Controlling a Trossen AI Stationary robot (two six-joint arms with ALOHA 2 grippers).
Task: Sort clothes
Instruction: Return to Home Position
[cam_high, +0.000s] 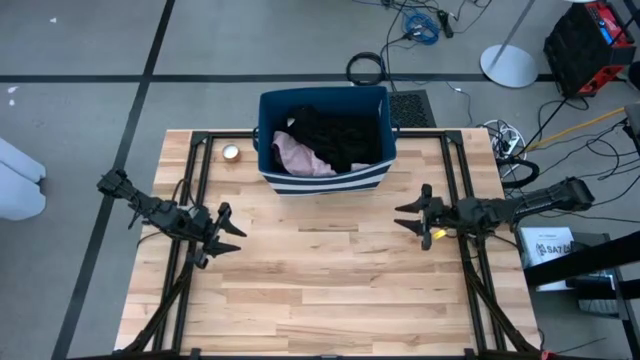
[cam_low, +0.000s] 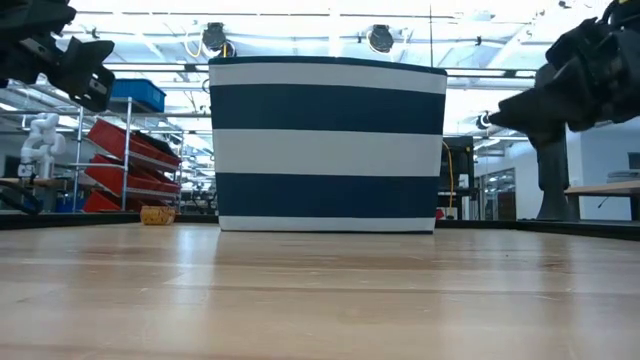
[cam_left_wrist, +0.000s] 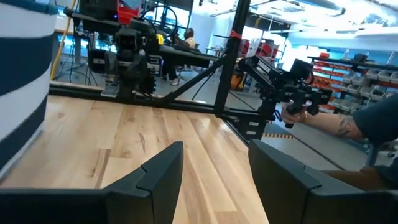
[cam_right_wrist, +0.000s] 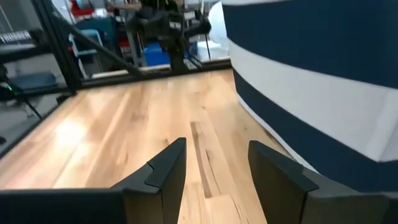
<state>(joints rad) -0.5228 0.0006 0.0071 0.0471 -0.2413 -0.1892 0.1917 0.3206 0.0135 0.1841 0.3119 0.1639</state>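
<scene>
Both arms hang over the pale wooden plank counter, nothing gripped.
- Left claw: fingers spread, empty, on the bin's near-left side, pointing in toward the counter's middle.
- Right claw: fingers spread, empty, on the bin's near-right side, facing the left one. Looks marginally nearer the bin.
- Clothes: the black garments and the pale pink garment are piled inside the dark blue fabric bin with white-striped base. None visible outside it.
- The bin's long axis runs across, left to right. It lies between and beyond both claws, so pulling back to home should keep clear of it.

Counter in front of the bin is flat and bare. A small round pale object sits just left of the bin. The room behind the bin is a workshop with red shelf bins; a person's forearm shows beyond the counter edge.
</scene>
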